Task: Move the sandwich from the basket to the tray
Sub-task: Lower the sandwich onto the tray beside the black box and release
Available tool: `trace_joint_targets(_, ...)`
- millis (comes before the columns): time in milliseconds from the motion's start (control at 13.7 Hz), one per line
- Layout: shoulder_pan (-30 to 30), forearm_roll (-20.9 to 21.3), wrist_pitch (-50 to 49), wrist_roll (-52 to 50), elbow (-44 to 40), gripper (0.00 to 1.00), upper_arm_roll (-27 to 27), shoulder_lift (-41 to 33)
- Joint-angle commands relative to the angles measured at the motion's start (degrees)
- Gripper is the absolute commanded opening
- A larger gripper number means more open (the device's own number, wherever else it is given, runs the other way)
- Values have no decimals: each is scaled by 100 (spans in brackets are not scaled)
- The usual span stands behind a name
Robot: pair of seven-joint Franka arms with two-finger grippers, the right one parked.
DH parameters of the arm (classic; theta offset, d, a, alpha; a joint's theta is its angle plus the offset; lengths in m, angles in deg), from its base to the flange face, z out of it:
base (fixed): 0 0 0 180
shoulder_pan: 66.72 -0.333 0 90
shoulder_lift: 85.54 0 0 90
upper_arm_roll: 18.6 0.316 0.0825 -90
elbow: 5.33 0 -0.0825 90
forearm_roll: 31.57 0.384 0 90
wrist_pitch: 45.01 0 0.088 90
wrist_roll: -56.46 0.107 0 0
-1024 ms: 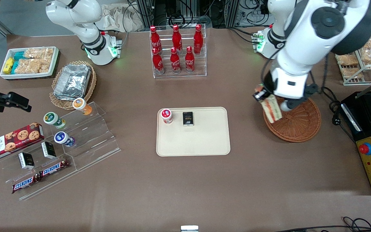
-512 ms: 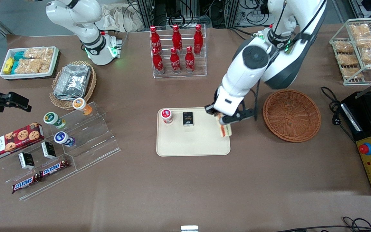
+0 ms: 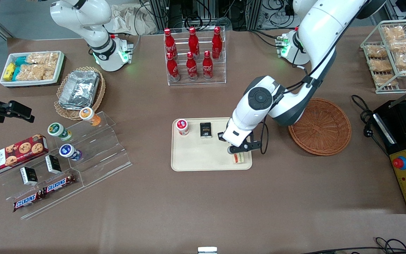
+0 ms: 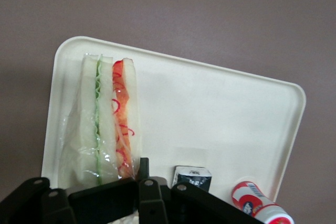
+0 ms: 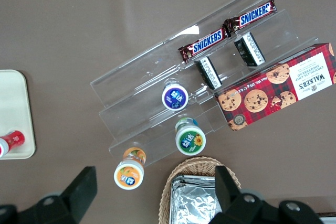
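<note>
Cream plastic forms the tray [image 3: 203,155], which lies at the middle of the table [image 3: 189,204], with the wicker basket [image 3: 324,132] at its 3 o'clock as the front view shows it, apart from it and holding nothing visible. The pincer [image 3: 240,152] is low over the tray corner nearest the front camera on the basket's side, and it is clenched on the sandwich [image 3: 238,158], which projects from between the fingers toward the front camera. In the wrist view the sandwich [image 4: 102,124] runs straight out from the pincer [image 4: 123,195] toward 12 o'clock, long axis parallel to the adjacent short tray [image 4: 210,114] rim, cut edge with green and red filling facing the camera, clear wrap around it. The wedge lies wholly inside the rim, close to the corner; whether its underside already touches the tray floor cannot be determined. A red-capped cup [image 3: 182,127] and a small black packet [image 3: 205,129] occupy the tray edge farther from the front camera, well apart from the sandwich. Judgement: transfer is nearly complete and only the release remains. The governing relation is that the sandwich lies directly ahead of the fingers along its own long axis, so release followed by a straight upward retreat should leave it in place. Risk: the wrap may cling to a finger, or the wedge may tip onto the rim.
</note>
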Motion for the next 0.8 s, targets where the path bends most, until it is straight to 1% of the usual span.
trace_joint_targets(0, 22, 157, 54, 8, 113, 0, -6, 39)
trace_joint_targets(220, 22, 437, 63, -26, 131, 0, 2, 232)
trace_joint_targets(585, 22, 456, 63, -9, 114, 0, 2, 364)
trace_joint_targets(659, 22, 456, 63, -9, 114, 33, 2, 373)
trace_joint_targets(732, 22, 490, 63, 0, 96, 96, 2, 408)
